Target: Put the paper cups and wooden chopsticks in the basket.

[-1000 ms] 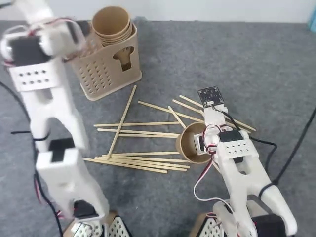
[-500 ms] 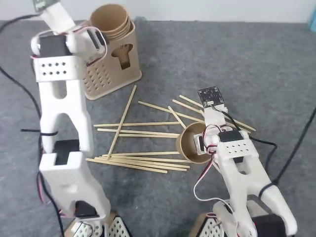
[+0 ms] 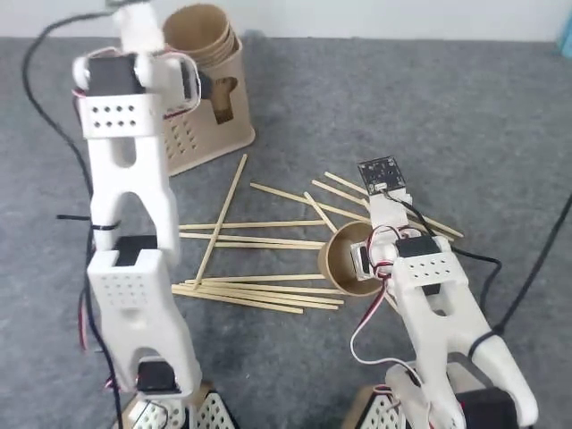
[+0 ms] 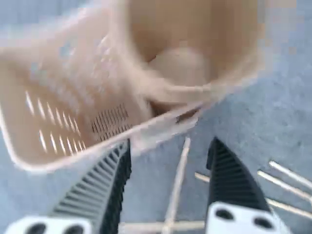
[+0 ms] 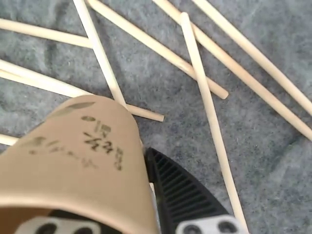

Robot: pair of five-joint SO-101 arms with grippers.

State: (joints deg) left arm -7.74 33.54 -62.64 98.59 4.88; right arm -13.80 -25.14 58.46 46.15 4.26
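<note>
Left gripper [image 4: 170, 146]: upper left of the high view, right at the basket; its jaws are spread with nothing between them
Basket [image 3: 219, 125]: upper left of the frame, upright on the grey mat, partly behind the left arm
Stacked cups [image 3: 198, 34]: nested mouth-up in the basket's far side, their rims above its wall
Chopsticks [image 3: 255, 242]: scattered flat across the middle of the frame, several crossing, and some run under and past the loose cup
Paper cup [image 3: 340, 261]: right of centre, mouth facing the camera, low over the sticks
Right gripper [image 3: 365, 262]: pinching the paper cup's wall, with the black finger [image 5: 170, 190] pressed against the outside
Step in hand: you look to be holding this cup still while the left gripper moves at the basket
Lift: if this cup is to go to the basket later, raise it straight up first, so the base doesn't drag the chopsticks beneath
Grip: hold firmly but lightly, since a thin paper wall will likely buckle if you squeeze hard
Path: the left arm crowds the basket, so wait until it is clear before you swing across
Release: line the cup's base over the stack's mouth, lower until it nests, then let go
</note>
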